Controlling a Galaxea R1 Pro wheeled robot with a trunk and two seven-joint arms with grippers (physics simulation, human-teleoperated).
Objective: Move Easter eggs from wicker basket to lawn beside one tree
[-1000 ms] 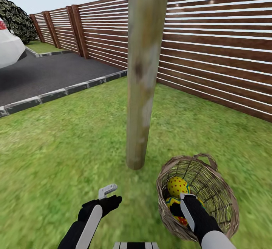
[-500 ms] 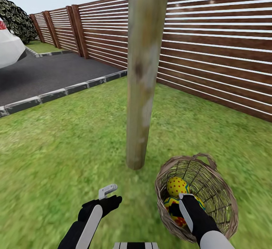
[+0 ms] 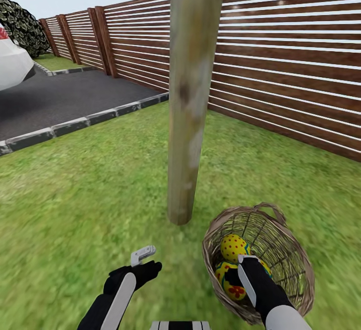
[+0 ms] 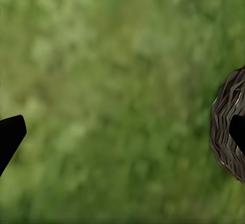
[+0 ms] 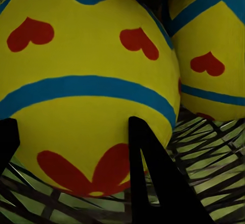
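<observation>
The wicker basket (image 3: 281,250) lies tilted on the lawn (image 3: 90,194), just right of the tree (image 3: 190,119) and its pale trunk. Three yellow Easter eggs are inside it: a red-dotted egg (image 3: 234,245), a heart-marked egg (image 5: 87,81) and another egg (image 5: 209,66) beside that one. My right arm (image 3: 260,285) reaches into the basket. My right gripper (image 5: 74,122) has its fingers drawn partway together against the heart-marked egg. My left gripper (image 4: 126,132) hovers open over bare grass, with the basket's wall (image 4: 227,127) at its side.
A brown slatted fence (image 3: 281,69) runs behind the tree. A dark paved driveway (image 3: 60,99) with a stone kerb (image 3: 75,125) lies at the far left, with part of a white car (image 3: 10,64) on it. Open grass spreads left of the trunk.
The basket and its eggs have slid a little to the left around my right gripper. The left arm and the camera have stayed put.
</observation>
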